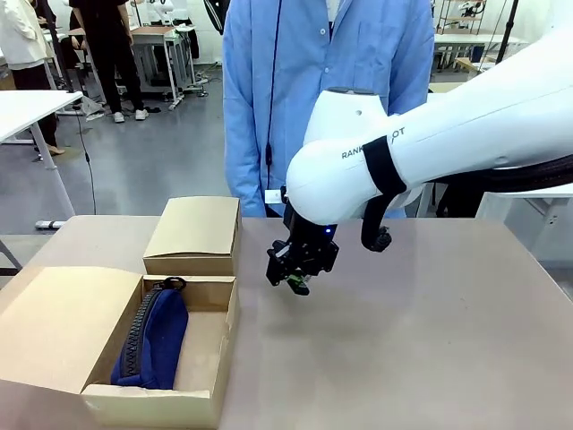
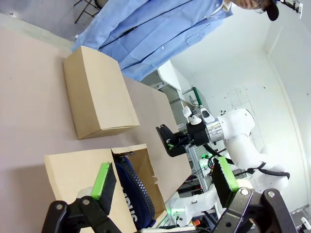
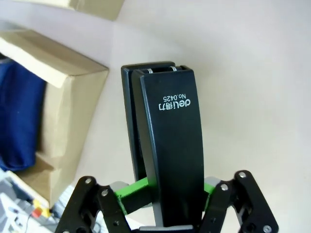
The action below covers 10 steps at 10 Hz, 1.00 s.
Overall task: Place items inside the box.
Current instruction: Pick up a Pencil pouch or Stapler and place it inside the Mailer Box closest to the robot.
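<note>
Your right gripper (image 1: 300, 269) is closed on the black stapler (image 3: 167, 141). The two green pads press its sides near one end, so the long body points straight out ahead of the fingers and the printed top faces the wrist camera. It hangs above the middle of the table (image 1: 430, 340), just beside the right wall of the open box (image 1: 226, 333) and not yet over it. The box stands at the near left corner of the table. The navy pouch (image 1: 157, 340) lies along its left side, so the bare strip on the right is, I think, the place where the stapler fits. A closed box (image 1: 192, 228) stands just behind it, toward the far edge, where a person (image 1: 331, 81) in a blue coat stands. Your left gripper (image 2: 164, 167) has its fingers wide apart with nothing between them. It looks on the open box from the left side, probably held back to give the other arm room.
</note>
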### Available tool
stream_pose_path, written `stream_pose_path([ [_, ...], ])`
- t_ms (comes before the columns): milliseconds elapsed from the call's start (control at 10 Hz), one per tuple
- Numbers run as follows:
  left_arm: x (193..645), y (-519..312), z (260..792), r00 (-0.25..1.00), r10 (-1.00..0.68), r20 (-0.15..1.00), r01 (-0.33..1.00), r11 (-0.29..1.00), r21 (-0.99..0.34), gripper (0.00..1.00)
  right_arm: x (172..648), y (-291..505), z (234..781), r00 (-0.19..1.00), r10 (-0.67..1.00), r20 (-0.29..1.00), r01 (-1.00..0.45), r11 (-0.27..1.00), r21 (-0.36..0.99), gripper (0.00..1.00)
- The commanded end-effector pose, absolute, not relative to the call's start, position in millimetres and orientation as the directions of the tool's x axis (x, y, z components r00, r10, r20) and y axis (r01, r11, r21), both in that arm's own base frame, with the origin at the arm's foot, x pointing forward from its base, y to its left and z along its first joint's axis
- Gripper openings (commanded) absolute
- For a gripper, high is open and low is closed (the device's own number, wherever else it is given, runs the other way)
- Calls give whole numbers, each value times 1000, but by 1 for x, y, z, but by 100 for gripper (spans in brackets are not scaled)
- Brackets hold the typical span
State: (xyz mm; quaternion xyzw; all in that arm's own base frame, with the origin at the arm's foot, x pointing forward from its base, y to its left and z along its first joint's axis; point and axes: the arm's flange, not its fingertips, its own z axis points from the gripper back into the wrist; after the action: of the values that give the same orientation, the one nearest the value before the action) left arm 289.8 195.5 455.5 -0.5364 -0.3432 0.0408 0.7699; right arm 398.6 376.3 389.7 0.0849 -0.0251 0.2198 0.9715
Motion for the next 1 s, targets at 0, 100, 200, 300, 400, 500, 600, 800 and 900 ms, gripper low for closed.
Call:
stream_pose_path([
  [0, 290, 195, 456, 744, 438, 505, 332, 413, -848, 100, 355, 431, 426, 972, 219, 86, -227, 969, 94, 0],
  [100, 290, 195, 456, 744, 438, 505, 332, 413, -848, 100, 334, 449, 437, 997, 82, 10, -83, 996, 36, 0],
  [200, 290, 195, 456, 744, 438, 505, 332, 413, -848, 100, 314, 469, 447, 1000, -13, -26, 13, 1000, 9, 0],
  [300, 290, 195, 456, 744, 438, 505, 332, 413, -848, 100, 294, 496, 453, 999, -41, -32, 40, 999, -12, 0],
  [400, 290, 195, 456, 744, 438, 505, 332, 413, -848, 100, 281, 521, 452, 999, -52, 4, 52, 999, -3, 0],
  [500, 290, 195, 456, 744, 438, 505, 332, 413, -848, 100, 271, 546, 449, 997, -75, 11, 75, 997, 12, 0],
  [600, 290, 195, 456, 744, 438, 505, 332, 413, -848, 100, 269, 563, 443, 992, -124, 16, 124, 992, 9, 0],
  [800, 290, 195, 456, 744, 438, 505, 332, 413, -848, 100, 283, 585, 423, 984, -177, 17, 177, 984, -9, 0],
  [900, 290, 195, 456, 744, 438, 505, 332, 413, -848, 100, 255, 552, 437, 994, -112, -14, 112, 994, 15, 0],
])
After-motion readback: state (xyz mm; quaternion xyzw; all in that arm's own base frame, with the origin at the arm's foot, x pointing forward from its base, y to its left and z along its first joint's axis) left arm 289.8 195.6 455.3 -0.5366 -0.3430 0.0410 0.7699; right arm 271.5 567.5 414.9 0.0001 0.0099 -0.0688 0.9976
